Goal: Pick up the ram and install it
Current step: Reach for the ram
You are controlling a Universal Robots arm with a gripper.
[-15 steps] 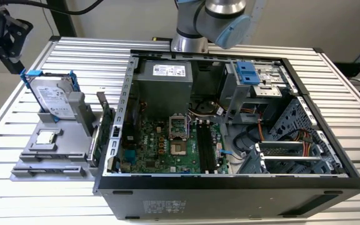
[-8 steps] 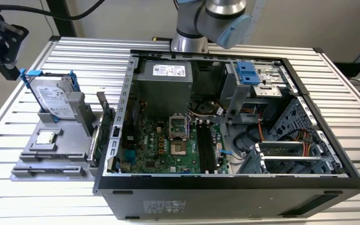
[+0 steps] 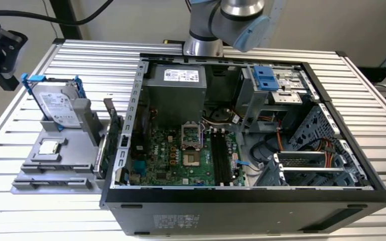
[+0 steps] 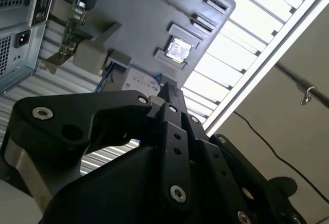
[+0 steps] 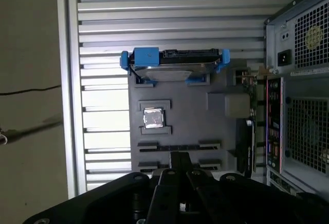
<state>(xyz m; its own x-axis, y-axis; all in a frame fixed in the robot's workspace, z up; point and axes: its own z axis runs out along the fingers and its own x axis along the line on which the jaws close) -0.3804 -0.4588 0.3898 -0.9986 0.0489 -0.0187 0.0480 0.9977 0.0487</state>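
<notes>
My gripper (image 5: 179,158) hangs high over the grey parts holder (image 5: 185,113), its two black fingers pressed together with nothing between them. In the second wrist view the gripper (image 4: 172,94) stands shut in the same way. The black tool head (image 3: 2,75) sits at the exterior view's upper left, above the table's edge. The ram is in view. The holder's long narrow slots (image 5: 177,146) hold its thin dark sticks. The open computer case (image 3: 247,145) holds the green motherboard (image 3: 179,155) with its long black slots (image 3: 221,156).
On the holder stand a hard drive in a blue caddy (image 3: 56,103), a square processor chip (image 5: 153,117) and an upright expansion card (image 5: 247,144) beside the case. The ribbed metal table (image 3: 79,55) ends near the holder, with floor beyond.
</notes>
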